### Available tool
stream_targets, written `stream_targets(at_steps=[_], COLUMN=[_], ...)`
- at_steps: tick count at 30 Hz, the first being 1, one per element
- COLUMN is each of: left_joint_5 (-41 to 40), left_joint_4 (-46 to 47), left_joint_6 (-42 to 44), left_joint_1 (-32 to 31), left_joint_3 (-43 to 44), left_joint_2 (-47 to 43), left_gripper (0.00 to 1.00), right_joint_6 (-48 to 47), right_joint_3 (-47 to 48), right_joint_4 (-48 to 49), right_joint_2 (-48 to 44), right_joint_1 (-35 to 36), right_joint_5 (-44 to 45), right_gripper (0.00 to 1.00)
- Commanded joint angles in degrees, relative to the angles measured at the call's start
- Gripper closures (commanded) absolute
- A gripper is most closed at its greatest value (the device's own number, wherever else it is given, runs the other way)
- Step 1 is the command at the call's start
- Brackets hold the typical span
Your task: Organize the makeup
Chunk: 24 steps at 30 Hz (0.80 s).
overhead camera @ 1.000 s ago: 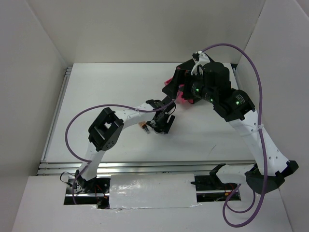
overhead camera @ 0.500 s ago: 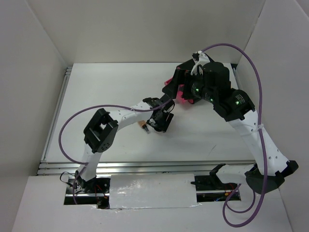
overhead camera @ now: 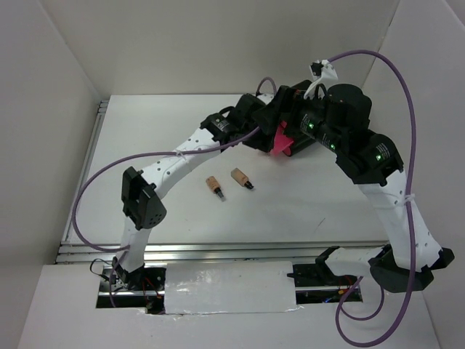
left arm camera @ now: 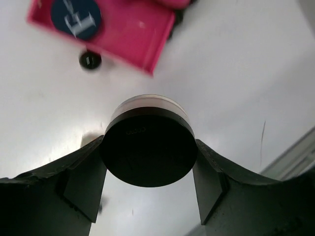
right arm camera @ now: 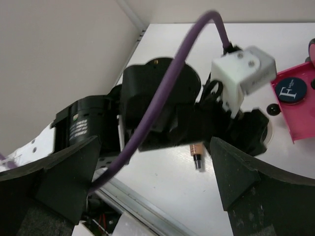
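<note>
Left gripper: the left gripper is clamped on a round black compact — one finger presses on each side.
Held compact: it hangs above the white surface, right between the gripper's fingers. Its flat dark face is turned to the wrist camera, and a clear rim shows at its far edge.
Pink drawer: a pink drawer lies just past the held compact, a bit to the left in the left wrist view. The two do not touch.
Second compact: a second compact with a white letter F on its lid lies inside the pink drawer.
Small black thing: a small black round thing sits on the surface just beside the drawer's edge. I cannot tell what it is.
Tan bottles: two tan bottles with black caps lie on their sides in the middle of the surface — the left bottle and the right bottle. They are near each other but not touching, and well apart from both grippers.
Right gripper: the right gripper has its fingers wide apart and holds nothing. It hangs above the left arm, with the pink drawer off to its right.
</note>
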Motion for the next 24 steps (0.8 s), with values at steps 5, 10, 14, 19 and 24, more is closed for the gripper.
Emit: stream_targets(at_steps=[5, 10, 14, 19, 24], left_joint_5=[6.6, 10.2, 11.8, 12.7, 13.4], left_joint_4=[16.1, 23.5, 29.6, 32.1, 32.8], left_joint_6=[-5.9, -9.8, -11.5, -12.8, -13.7], left_joint_1=[7.2, 8.8, 8.8, 8.8, 8.7], left_joint_3=[7.8, 7.1, 6.4, 7.3, 6.6], left_joint_2=[9.9, 12.5, 14.2, 16.0, 17.5], left_gripper=[0.81, 0.80, 0.77, 0.73, 0.67], right_joint_6=[-0.2, -0.4, -0.6, -0.8, -1.1], right_joint_3=[0.3, -0.3, -0.4, -1.0, -1.4], right_joint_4=[-0.9, -0.9, -0.9, -0.8, -0.8], right_joint_2=[-2.1, -3.1, -3.0, -3.4, -3.9], right_joint_1=[-0.3, -0.3, -0.3, -0.2, -0.2], right_joint_5=[3.8, 4.5, 4.4, 4.7, 5.3], right_gripper=[0.00, 0.00, 0.00, 0.00, 0.00])
